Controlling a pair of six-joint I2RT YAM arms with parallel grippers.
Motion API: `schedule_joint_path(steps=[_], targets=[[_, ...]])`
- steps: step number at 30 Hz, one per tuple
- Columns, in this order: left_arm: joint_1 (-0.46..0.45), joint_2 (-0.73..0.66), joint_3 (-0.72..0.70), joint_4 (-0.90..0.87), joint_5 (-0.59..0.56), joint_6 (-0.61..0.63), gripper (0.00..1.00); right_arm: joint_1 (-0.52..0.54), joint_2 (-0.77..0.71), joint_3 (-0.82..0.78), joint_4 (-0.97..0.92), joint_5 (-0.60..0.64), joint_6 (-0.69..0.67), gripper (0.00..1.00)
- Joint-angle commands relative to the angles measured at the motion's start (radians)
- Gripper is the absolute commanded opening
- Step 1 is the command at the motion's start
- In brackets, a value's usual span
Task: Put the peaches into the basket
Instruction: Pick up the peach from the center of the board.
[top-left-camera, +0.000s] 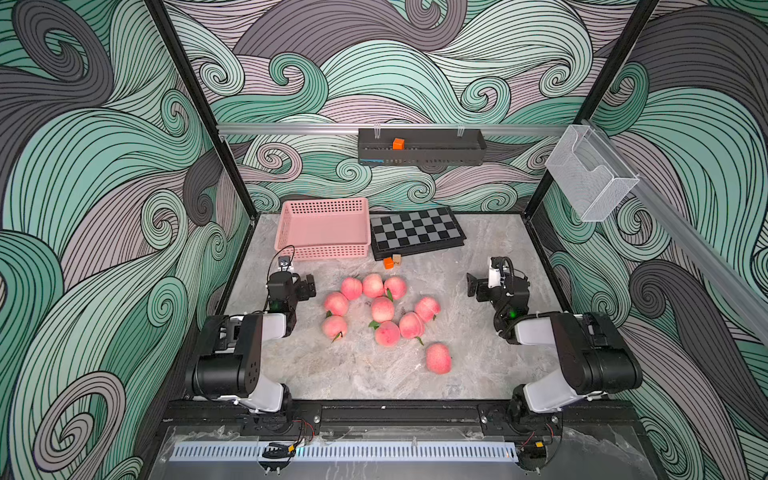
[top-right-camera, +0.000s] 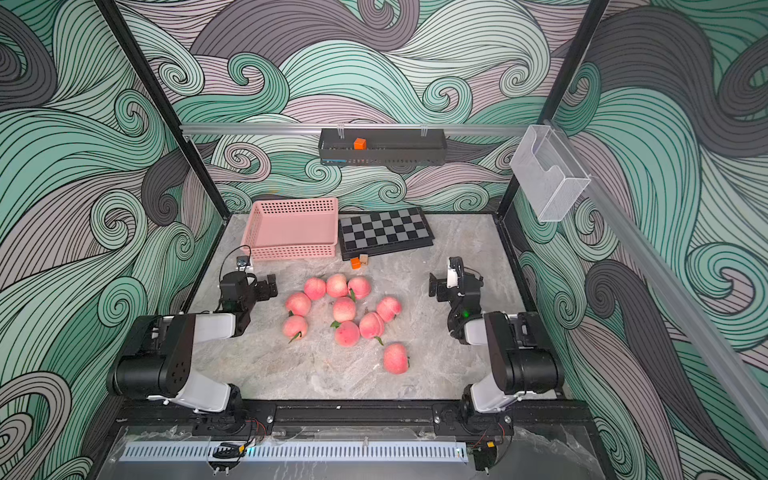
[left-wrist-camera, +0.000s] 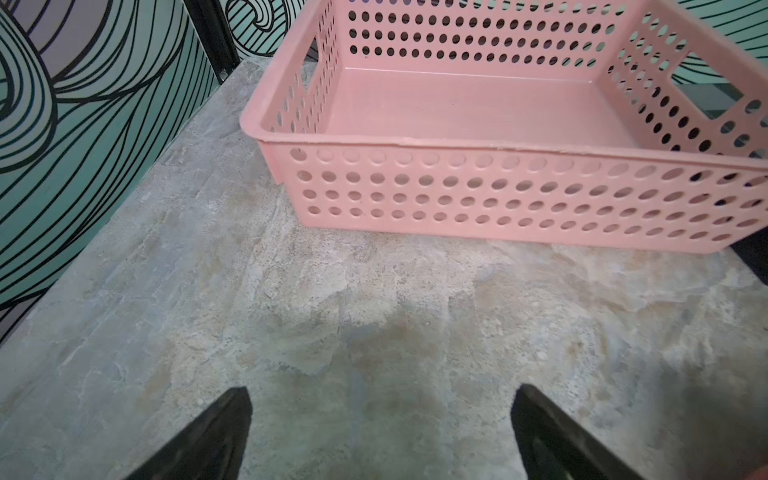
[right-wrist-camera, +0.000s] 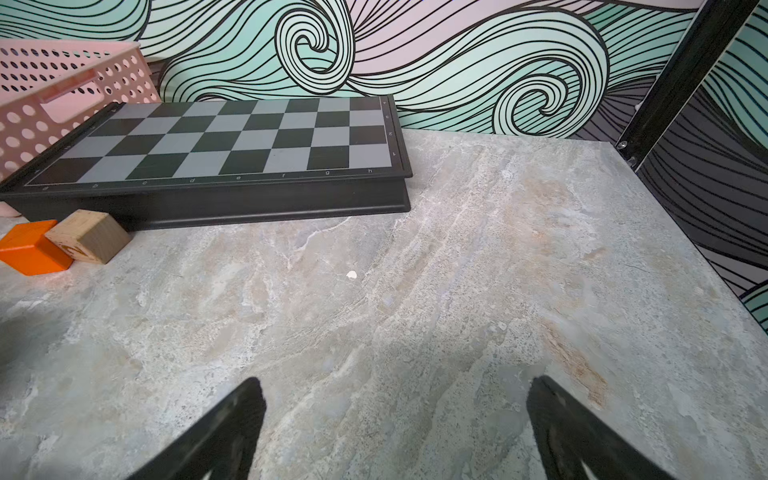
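Nine round pink peaches (top-left-camera: 382, 309) sat bunched in the middle of the grey marbled table (top-left-camera: 365, 378), several touching, with a lone peach (top-left-camera: 438, 358) nearer the arms. The shallow pink perforated plastic basket (top-left-camera: 324, 250) stood empty at the far edge. The left hand (top-left-camera: 308, 286) and right hand (top-left-camera: 471, 286) flanked the bunch, both spread wide and holding nothing.

Risk: pinching one fruit would likely nudge its neighbours and set them rolling. A small orange cube (right-wrist-camera: 31, 247) and a plain wooden cube (right-wrist-camera: 89, 241) lay near the carry path.

The wrist views showed no peaches, only the top views did. The left wrist view showed the basket (left-wrist-camera: 457, 191) with a bare floor.
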Motion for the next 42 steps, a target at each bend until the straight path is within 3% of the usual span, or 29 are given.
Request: schedule_joint_path(steps=[1,32,42], targets=[[0.008,0.012,0.035,0.009,0.007,0.013,0.99,0.000,0.006,0.016,0.026,-0.016,-0.015,0.99],[0.007,0.010,0.034,0.010,0.008,0.013,0.99,-0.007,0.007,0.017,0.026,-0.029,-0.012,0.99],[0.007,-0.029,0.080,-0.101,-0.005,0.010,0.99,-0.008,-0.006,0.010,0.027,-0.017,-0.003,0.99]])
